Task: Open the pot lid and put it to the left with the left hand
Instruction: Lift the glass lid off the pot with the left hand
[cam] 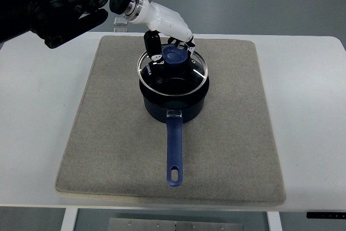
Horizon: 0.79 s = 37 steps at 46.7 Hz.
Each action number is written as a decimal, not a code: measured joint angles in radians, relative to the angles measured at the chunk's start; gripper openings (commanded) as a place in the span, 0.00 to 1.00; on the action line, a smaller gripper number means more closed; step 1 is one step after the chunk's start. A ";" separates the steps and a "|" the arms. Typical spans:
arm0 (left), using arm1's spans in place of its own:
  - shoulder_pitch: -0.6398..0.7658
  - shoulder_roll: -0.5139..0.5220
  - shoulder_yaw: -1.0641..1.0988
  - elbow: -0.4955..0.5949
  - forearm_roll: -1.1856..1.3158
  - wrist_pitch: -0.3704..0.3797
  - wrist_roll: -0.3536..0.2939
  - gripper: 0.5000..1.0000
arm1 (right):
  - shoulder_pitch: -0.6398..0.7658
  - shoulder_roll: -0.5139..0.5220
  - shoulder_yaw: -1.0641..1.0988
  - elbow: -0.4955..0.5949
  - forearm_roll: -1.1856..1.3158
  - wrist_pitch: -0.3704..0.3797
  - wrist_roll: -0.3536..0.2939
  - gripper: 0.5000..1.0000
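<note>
A dark blue saucepan [173,104] stands in the middle of a grey mat [108,133], its long blue handle [174,150] pointing toward the near edge. A glass lid [173,77] with a metal rim and a blue knob [174,55] covers it. I cannot tell whether the lid is seated or slightly raised. My left hand [172,50], white with black fingers, reaches in from the upper left. Its fingers [153,44] close around the knob from both sides. The right arm does not show.
The mat lies on a white table [308,106]. Bare mat lies to the left of the pot [102,112] and to its right. The black left arm [59,4] hangs over the table's far left corner.
</note>
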 measured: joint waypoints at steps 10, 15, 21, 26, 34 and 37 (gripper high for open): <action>-0.008 0.002 -0.011 0.068 -0.020 0.001 0.000 0.00 | 0.000 0.000 0.000 0.000 0.000 0.000 0.000 0.83; -0.008 0.011 -0.012 0.108 -0.036 0.001 0.000 0.00 | 0.000 0.000 0.000 0.000 0.000 0.000 0.000 0.83; -0.010 0.015 -0.013 0.150 -0.045 0.001 0.000 0.00 | 0.000 0.000 0.000 0.000 0.000 0.000 0.000 0.83; -0.012 0.017 -0.013 0.185 -0.052 0.002 0.000 0.00 | 0.000 0.000 0.000 0.000 0.000 0.000 0.000 0.83; -0.020 0.028 -0.013 0.254 -0.072 0.013 0.000 0.00 | 0.000 0.000 0.000 0.000 0.000 0.000 0.000 0.83; -0.019 0.046 -0.013 0.260 -0.083 0.015 0.000 0.00 | 0.000 0.000 0.000 0.000 0.000 0.000 0.000 0.83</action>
